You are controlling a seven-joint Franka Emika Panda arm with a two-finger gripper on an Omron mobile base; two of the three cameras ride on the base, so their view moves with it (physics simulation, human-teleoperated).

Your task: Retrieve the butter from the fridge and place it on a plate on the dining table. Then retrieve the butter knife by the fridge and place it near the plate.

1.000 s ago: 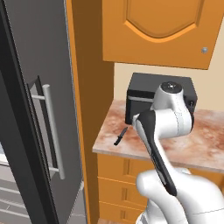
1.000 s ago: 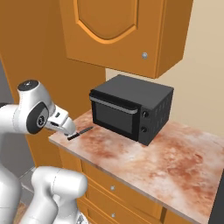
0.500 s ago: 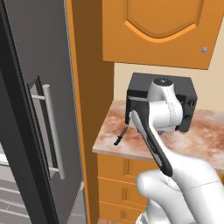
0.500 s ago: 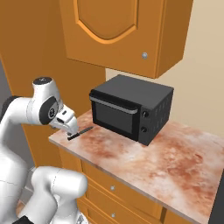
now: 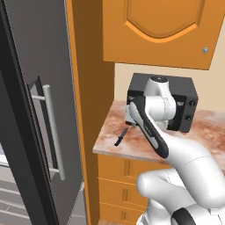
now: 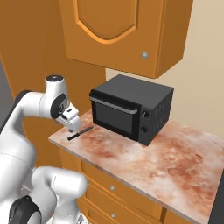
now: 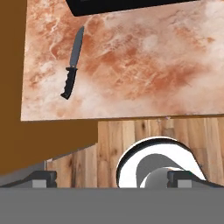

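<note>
Slim dark knife with ribbed black handle and grey blade, flat on the marbled counter, near its front corner beside the fridge, just before the microwave. Hand above it, spread wide, holding nothing.

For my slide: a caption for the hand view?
Open gripper above the butter knife on the marbled counter.

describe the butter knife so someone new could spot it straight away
Find the marbled counter with the black microwave. The butter knife lies flat near its left end, before the microwave: slim, dark, ridged handle, the counter's one small loose item.
</note>
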